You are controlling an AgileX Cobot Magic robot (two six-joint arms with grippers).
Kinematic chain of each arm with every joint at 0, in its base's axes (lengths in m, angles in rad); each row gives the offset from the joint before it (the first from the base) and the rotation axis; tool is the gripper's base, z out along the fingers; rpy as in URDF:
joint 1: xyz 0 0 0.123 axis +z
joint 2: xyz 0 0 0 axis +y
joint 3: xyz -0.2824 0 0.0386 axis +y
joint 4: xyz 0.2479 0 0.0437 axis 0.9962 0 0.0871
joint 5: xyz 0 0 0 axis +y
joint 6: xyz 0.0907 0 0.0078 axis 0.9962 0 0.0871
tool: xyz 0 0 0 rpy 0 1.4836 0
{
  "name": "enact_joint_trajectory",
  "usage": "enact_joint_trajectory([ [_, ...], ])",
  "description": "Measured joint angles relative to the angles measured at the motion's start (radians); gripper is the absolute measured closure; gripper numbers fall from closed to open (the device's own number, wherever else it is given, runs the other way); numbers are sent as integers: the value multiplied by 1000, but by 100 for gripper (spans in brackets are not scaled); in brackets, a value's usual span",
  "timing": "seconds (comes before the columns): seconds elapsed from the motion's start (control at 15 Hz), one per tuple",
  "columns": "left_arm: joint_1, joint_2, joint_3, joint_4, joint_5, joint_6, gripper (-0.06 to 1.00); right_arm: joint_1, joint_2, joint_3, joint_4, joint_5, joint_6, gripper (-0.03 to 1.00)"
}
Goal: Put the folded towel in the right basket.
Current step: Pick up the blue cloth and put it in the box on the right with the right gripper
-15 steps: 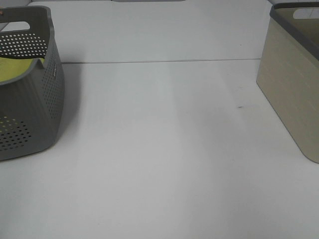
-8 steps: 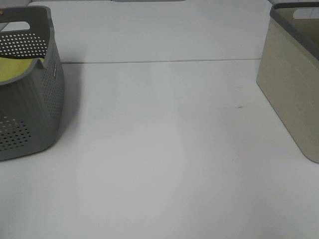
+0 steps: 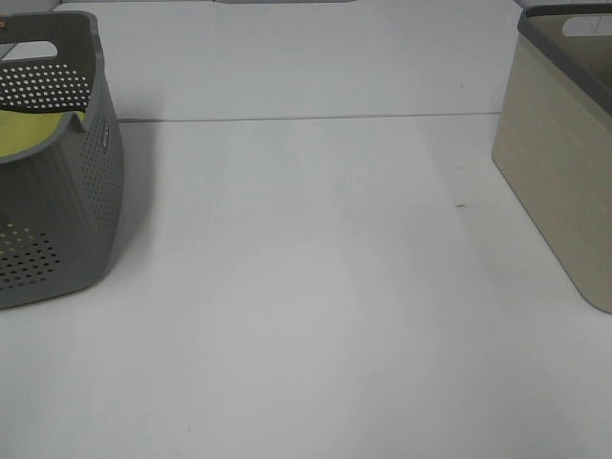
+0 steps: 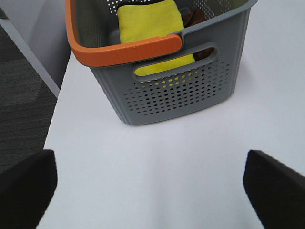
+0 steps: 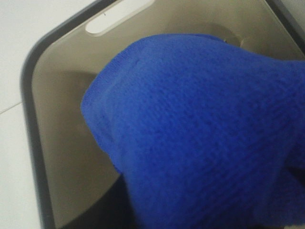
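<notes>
Over the beige basket (image 5: 62, 157), the blue towel (image 5: 200, 133) hangs bunched.

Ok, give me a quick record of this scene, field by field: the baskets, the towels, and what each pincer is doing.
left basket: gray, perforated, orange rim, standing on the white table
left basket contents: yellow towel inside
right basket: beige with a dark rim
blue towel: hangs over the right basket's opening and fills the right wrist view
left pincer: open, empty, apart from the left basket
right pincer: nearly closed, gripping the blue towel over the right basket
</notes>
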Motion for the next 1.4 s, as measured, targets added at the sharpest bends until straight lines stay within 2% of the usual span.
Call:
enact_joint_trajectory([
  [0.33,0,0,0,0,0,0,-4,0,65,0,-10,-21,55,84],
  [0.67,0,0,0,0,0,0,-4,0,100,0,-12,80,58,84],
  [0.87,0,0,0,0,0,0,-4,0,152,0,-33,194,58,84],
  [1.4,0,0,0,0,0,0,-4,0,188,0,-33,211,58,84],
])
